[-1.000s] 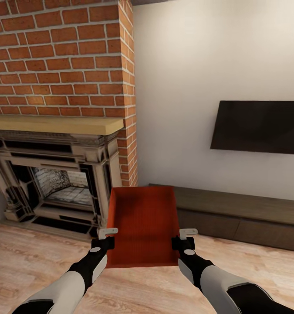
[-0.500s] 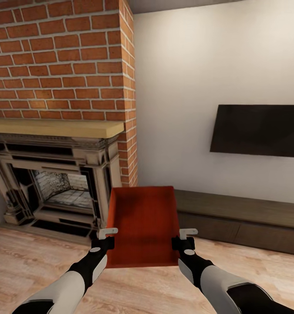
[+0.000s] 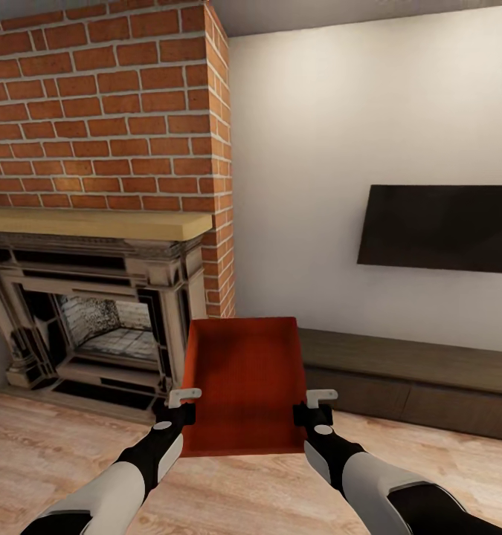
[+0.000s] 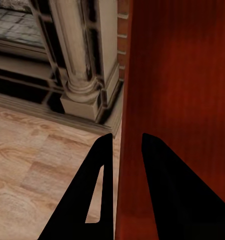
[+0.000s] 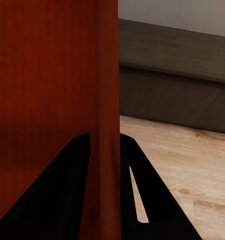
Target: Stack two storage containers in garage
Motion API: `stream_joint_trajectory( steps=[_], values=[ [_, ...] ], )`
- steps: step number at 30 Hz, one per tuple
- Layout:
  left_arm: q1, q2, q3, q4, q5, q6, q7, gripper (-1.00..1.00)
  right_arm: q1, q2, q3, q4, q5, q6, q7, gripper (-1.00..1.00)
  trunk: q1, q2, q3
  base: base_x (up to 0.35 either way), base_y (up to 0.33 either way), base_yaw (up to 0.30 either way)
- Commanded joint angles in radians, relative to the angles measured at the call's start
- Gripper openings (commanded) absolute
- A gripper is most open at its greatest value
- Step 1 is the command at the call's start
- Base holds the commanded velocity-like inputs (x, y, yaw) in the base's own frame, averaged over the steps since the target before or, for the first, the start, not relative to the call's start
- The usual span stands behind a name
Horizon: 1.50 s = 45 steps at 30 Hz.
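A: Where is the bin (image 3: 242, 383)?

B: In the air, in front of the robot, carried between both arms above the wood floor (image 3: 50, 446). It is orange-red and open on top, and its far end points toward the wall. One bin, as far as the head view tells.

A: What holds it?

B: The left claw (image 3: 182, 407) is clamped on the bin's left long wall, and the right claw (image 3: 310, 407) is clamped on the right long wall, both near the end closest to the robot.

A: Do the wrist cameras agree?

B: Yes. In the left wrist view the bin (image 4: 177, 100) wall runs straight between the two dark fingers (image 4: 100, 190) of the left claw (image 4: 126, 142), one finger outside and one inside. The right wrist view gives the same: the bin (image 5: 52, 75) wall sits between the fingers (image 5: 130, 165) of the right claw (image 5: 103, 137).

A: And the room around it?

B: A brick chimney (image 3: 102, 111) rises on the left over an ornate fireplace (image 3: 94, 319) with a pale wood mantel (image 3: 94, 221). On the pale wall to the right hangs a black TV (image 3: 440, 229), and below it a long dark low bench (image 3: 414, 379) stands on the floor against the wall. The bin touches none of these.
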<state>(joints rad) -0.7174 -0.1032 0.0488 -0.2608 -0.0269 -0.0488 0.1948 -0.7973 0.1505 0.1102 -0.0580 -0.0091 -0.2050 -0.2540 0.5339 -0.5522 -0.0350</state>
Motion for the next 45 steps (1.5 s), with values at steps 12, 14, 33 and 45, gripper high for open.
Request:
stream_joint_trajectory(
  steps=[12,14,33,45],
  values=[
    [0.000,0.004,0.015,0.005,-0.001,-0.003,0.015,-1.00,-0.002,0.000,-0.017,-0.002,0.003,-0.024,-0.011,-1.00,0.000,-0.002,0.017,0.000,0.000,0.000],
    [0.000,0.004,0.016,0.005,-0.001,-0.003,0.015,-1.00,-0.002,0.000,-0.017,-0.002,0.003,-0.024,-0.011,-1.00,0.000,-0.002,0.021,0.000,0.000,0.000],
    [0.000,0.004,0.015,0.006,-0.001,-0.003,0.015,-1.00,-0.002,0.000,-0.017,-0.002,0.003,-0.024,-0.011,-1.00,0.000,-0.002,0.051,0.000,0.000,0.000],
    [0.000,0.004,0.014,0.006,-0.001,-0.004,0.015,-1.00,-0.002,0.000,-0.017,-0.002,0.004,-0.024,-0.011,-1.00,0.000,-0.002,0.070,0.000,0.000,0.000]
  ],
)
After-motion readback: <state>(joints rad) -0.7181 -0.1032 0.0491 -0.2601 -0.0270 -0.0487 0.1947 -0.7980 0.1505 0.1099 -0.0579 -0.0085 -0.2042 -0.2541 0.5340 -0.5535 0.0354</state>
